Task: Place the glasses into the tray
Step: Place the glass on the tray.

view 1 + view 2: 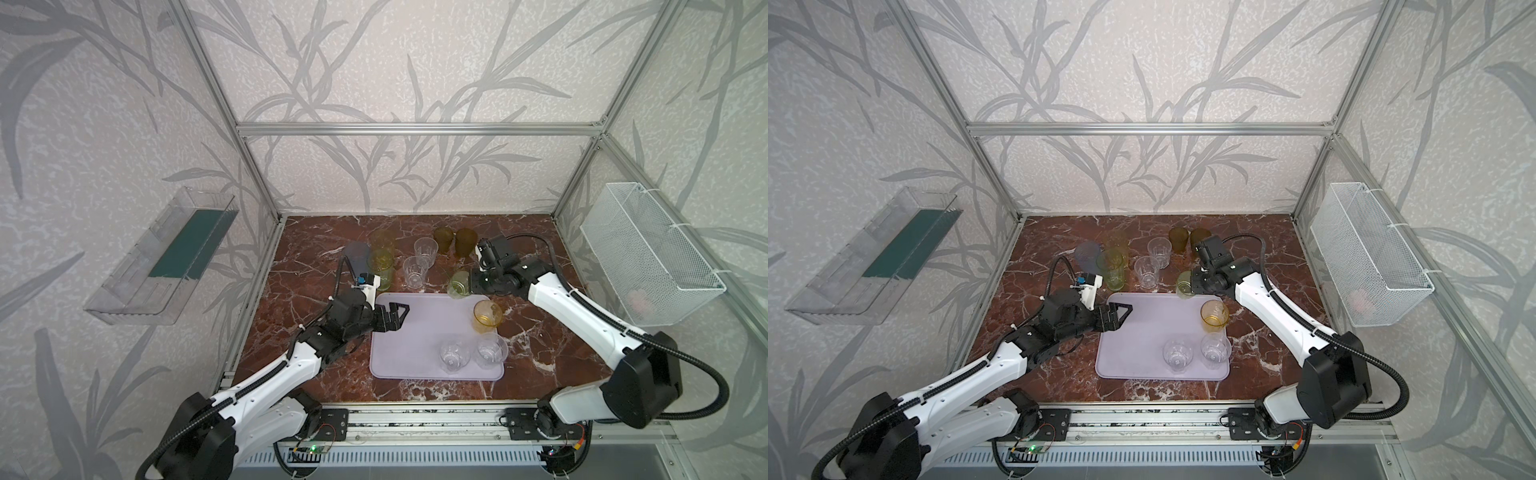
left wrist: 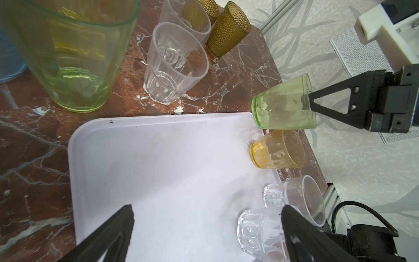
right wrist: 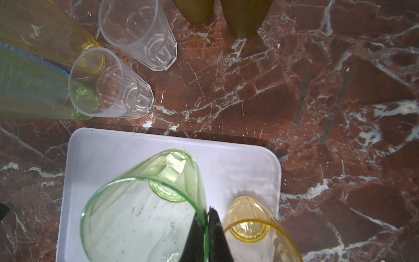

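Your right pincer point(image 3: 207, 209) clamps the faceted translucent green glass point(image 3: 145, 204) by its rim, 1 o'clock over the lilac tray point(image 3: 102, 154); left pincer point(image 2: 207, 211) splayed, empty.

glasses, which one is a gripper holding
The short green glass, its rim pinched by the right gripper at the tray's far corner; all others stand untouched.

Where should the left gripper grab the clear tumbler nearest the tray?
Probably the rim wall, one finger inside, from above on the tray side. The tumbler stands upright, mouth open; the tall green glass and another tumbler stand close beside and behind.
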